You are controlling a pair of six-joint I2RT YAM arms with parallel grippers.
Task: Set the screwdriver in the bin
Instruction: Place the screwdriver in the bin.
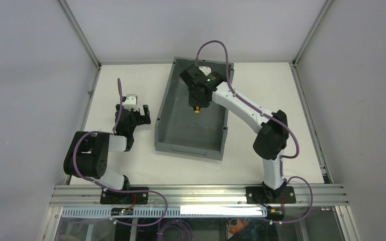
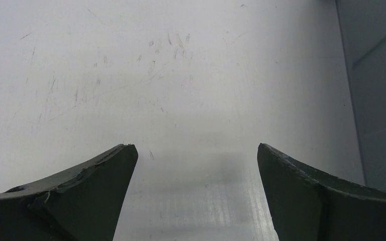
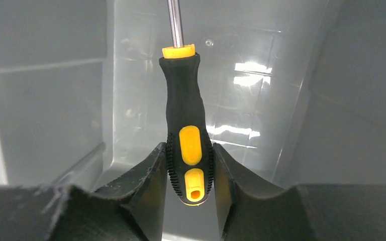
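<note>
Both of your arms share one build: white tubular links set between chunky black joint housings. Your left arm [image 1: 93, 158] carries a large rounded black housing and a small white block at its wrist. Your right arm [image 1: 241, 104] shows a long white link and a black angular elbow housing. A purple cable [image 1: 216, 44] runs along each arm, and each sits on a flat black base plate [image 1: 124, 195]. A small green light [image 1: 208, 79] glows on the right wrist. Your left gripper [image 2: 196, 146] and right gripper [image 3: 188, 145] have dark, matte, curved fingers [image 2: 80, 193] with scuffed, chipped edges.
</note>
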